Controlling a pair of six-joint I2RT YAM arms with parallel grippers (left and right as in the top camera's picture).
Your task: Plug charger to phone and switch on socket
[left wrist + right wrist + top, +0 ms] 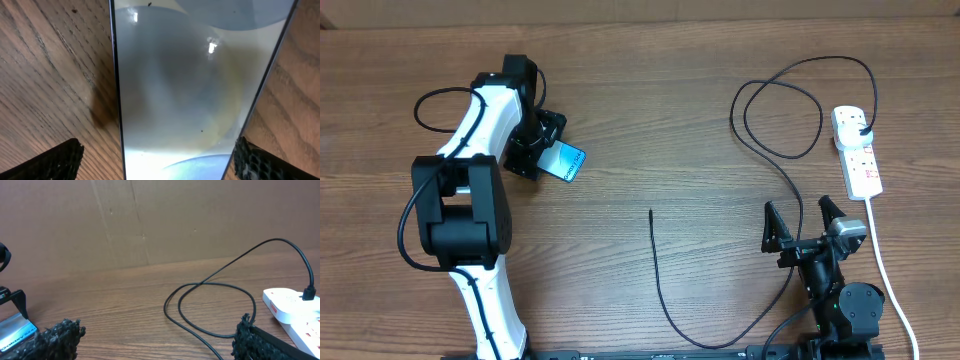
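Left pincer point(157, 162) spread astride phone point(190, 90), arm stretched fwd; right pincer point(803, 220) spread.

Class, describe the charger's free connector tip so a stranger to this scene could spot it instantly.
On the wooden table, find the white socket at the right. The thin black charger plugged into it loops, then curves forward and back to its connector tip, lying mid-table. Unlike the socket's thick white cord, it is black and ends loose.

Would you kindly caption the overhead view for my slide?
Open left gripper straddles the phone; charger, plugged into the socket, trails past the open right gripper.
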